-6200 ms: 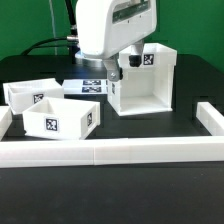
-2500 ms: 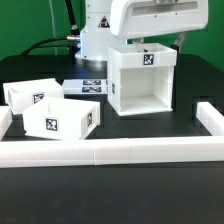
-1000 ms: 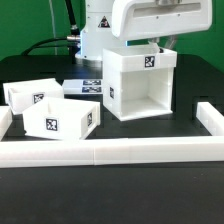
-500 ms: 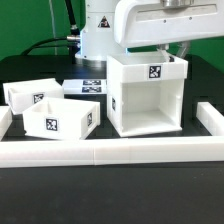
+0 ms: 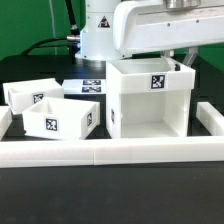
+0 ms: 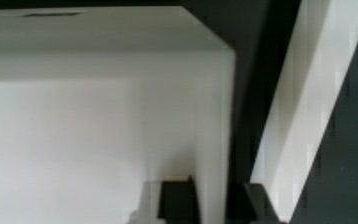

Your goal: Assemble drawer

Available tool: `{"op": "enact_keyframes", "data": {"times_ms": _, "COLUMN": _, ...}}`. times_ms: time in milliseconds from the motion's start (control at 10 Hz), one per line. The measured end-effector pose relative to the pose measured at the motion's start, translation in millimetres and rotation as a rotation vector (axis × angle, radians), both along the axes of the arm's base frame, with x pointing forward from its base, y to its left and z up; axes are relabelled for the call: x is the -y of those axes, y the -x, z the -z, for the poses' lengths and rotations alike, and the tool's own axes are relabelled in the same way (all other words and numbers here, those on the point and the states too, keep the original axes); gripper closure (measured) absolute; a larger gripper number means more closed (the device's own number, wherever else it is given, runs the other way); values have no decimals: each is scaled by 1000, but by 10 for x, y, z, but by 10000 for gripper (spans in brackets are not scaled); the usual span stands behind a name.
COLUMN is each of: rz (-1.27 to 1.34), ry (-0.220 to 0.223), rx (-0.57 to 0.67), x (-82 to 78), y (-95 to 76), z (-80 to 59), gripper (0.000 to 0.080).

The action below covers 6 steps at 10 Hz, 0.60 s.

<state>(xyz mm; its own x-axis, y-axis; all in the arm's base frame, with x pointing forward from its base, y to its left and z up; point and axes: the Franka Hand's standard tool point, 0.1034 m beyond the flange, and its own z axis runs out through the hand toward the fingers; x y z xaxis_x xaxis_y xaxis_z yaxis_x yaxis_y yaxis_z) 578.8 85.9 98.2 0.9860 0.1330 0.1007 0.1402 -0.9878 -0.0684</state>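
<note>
Tool (image 6: 215, 203) narrow, pinching wall of cube housing (image 5: 135, 82); housing upright, just behind long low wall (image 5: 110, 151)

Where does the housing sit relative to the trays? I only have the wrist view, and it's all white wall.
Observer: The housing stands upright to the exterior view's right of both trays, with its open front facing that camera.
Operator: Any tray inside it?
Observer: No. The near tray and the far tray both sit outside it and apart from it. The cavity looks empty.
Operator: What's in front of it?
Observer: The low white wall runs across the front, and the housing stands close behind it. I cannot tell whether they touch.
</note>
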Motion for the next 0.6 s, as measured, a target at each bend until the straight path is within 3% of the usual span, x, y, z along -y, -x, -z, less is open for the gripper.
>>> {"op": "enact_keyframes", "data": {"times_ms": 200, "rz": -4, "ry": 0, "rx": 1, "x": -1, "y": 0, "z": -4, "gripper": 762}}
{"op": "enact_keyframes", "data": {"times_ms": 600, "rz": 257, "ry": -31, "rx": -20, "x": -54, "y": 0, "z": -13, "gripper": 762}}
